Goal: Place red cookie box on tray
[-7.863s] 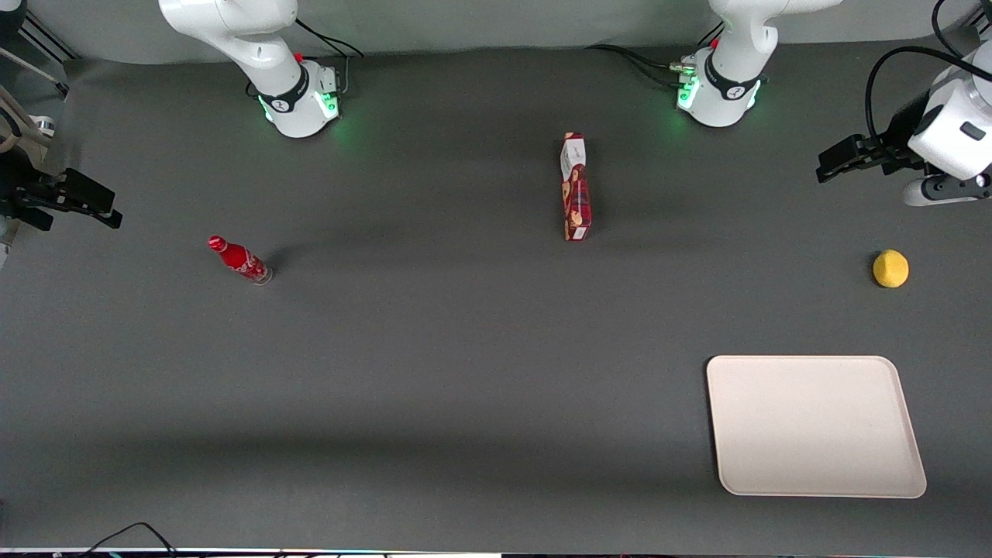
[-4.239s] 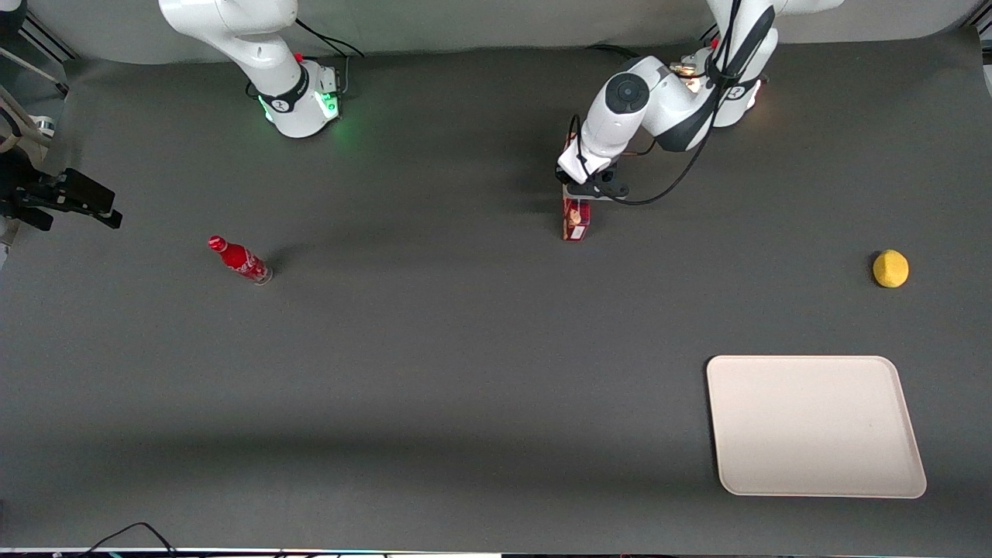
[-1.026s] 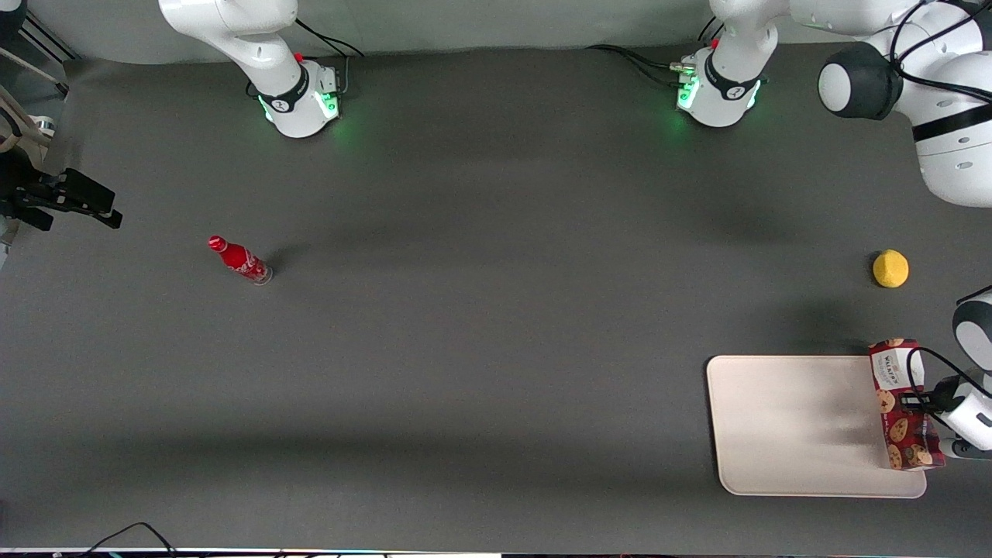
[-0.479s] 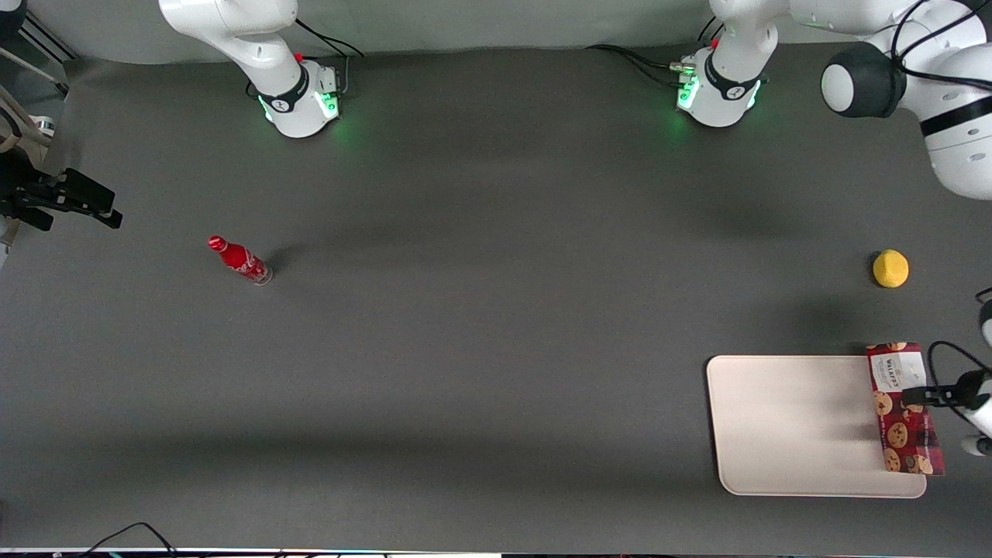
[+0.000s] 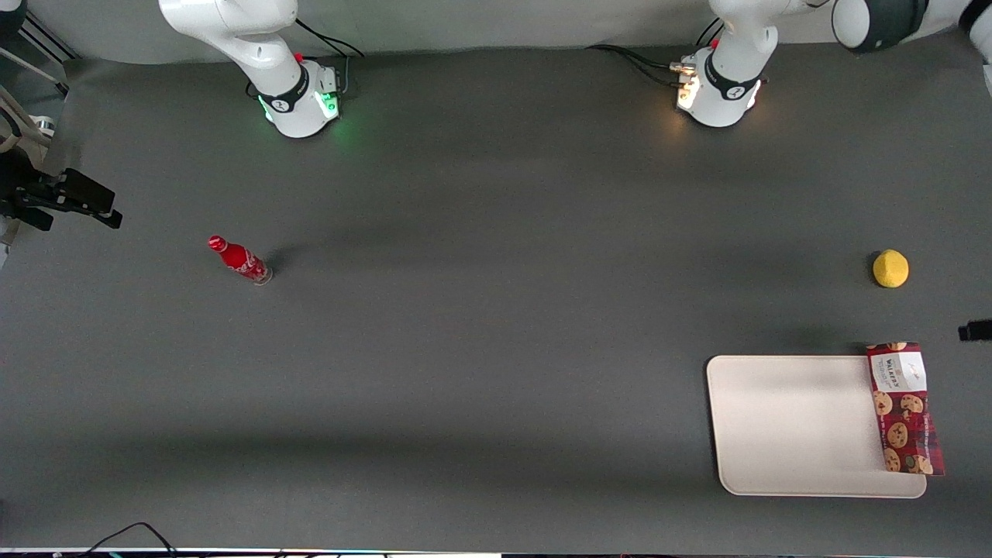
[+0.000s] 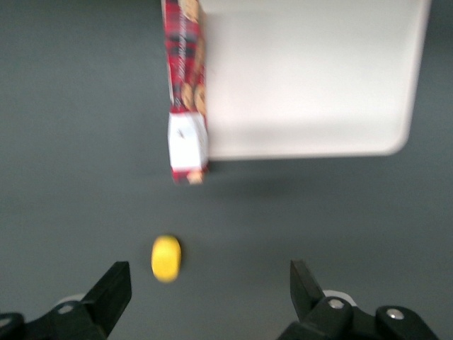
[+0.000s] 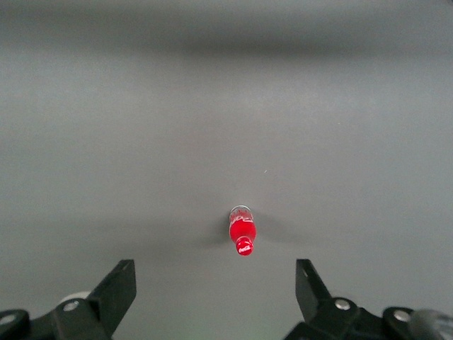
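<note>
The red cookie box (image 5: pixel 904 408) lies flat along the edge of the cream-white tray (image 5: pixel 798 426) that is toward the working arm's end. It rests partly on the rim and hangs over it toward the table. Its white label end points away from the front camera and sticks out past the tray's corner. In the left wrist view the box (image 6: pixel 185 92) and the tray (image 6: pixel 311 78) lie well apart from my left gripper (image 6: pixel 210 283). The gripper is open, empty and raised above the table. In the front view only one black fingertip (image 5: pixel 975 331) shows at the frame's edge.
A yellow round fruit (image 5: pixel 890 268) lies on the table farther from the front camera than the tray; it also shows in the left wrist view (image 6: pixel 165 258). A small red bottle (image 5: pixel 239 260) stands toward the parked arm's end.
My left gripper has let go of the red cookie box and drawn away from it, almost out of the front view. The box has settled flat on the tray's edge.
</note>
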You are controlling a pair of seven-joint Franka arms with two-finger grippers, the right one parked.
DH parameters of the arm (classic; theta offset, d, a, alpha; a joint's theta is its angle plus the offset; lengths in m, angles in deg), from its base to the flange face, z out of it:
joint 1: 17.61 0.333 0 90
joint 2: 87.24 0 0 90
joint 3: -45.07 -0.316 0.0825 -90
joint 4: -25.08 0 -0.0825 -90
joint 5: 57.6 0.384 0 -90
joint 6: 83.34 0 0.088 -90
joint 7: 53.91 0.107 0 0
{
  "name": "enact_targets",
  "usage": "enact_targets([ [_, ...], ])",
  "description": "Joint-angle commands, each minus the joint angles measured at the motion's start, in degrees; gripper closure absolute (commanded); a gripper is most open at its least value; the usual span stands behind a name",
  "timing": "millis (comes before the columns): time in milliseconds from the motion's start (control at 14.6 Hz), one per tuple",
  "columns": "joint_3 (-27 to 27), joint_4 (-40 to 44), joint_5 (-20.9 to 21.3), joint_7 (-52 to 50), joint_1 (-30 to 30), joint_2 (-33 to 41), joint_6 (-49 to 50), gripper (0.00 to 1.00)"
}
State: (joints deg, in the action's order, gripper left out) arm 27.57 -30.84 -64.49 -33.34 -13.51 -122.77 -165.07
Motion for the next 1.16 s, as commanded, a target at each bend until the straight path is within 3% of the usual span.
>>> enact_targets([
  [0,-2.19,-12.51,0.21,-2.46,-5.92,14.21,4.38,0.0],
  [205,0.52,-26.48,0.48,-8.0,-7.26,26.7,3.33,0.0],
  [342,4.64,-35.62,4.06,-9.66,-7.26,34.35,1.76,0.0],
  [479,8.96,-47.91,6.36,-14.23,-7.17,43.65,-3.24,0.0],
  [684,10.38,-63.32,6.54,-14.51,-7.08,55.36,-10.28,0.0],
  [889,13.28,-62.4,11.01,-14.52,-7.08,54.08,-11.0,0.0],
  [1094,13.63,-57.3,11.03,-15.04,-7.17,50.3,-9.34,0.0],
])
